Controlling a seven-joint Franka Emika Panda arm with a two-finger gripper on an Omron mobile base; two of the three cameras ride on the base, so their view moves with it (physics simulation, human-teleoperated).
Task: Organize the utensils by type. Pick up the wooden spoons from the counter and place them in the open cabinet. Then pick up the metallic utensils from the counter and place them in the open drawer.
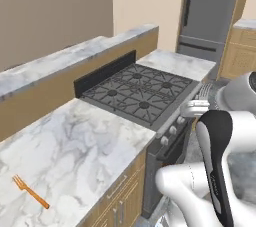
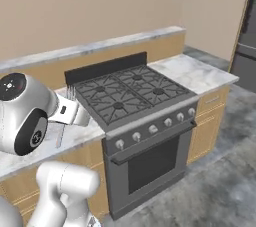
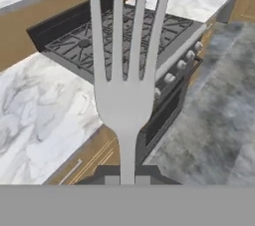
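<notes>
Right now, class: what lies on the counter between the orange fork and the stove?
Nothing: in the left base view, bare marbled counter runs from the orange fork to the stove.

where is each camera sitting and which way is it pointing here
Left base view: behind the arm to its left, facing forward and down over the counter, stove and an orange fork; the white arm rises lower right.
Right base view: behind to its right, facing the stove front; arm lower left.
Hand view: on the hand, along the tool shut on a silver fork.
All three share the stove and the silver fork.
</notes>
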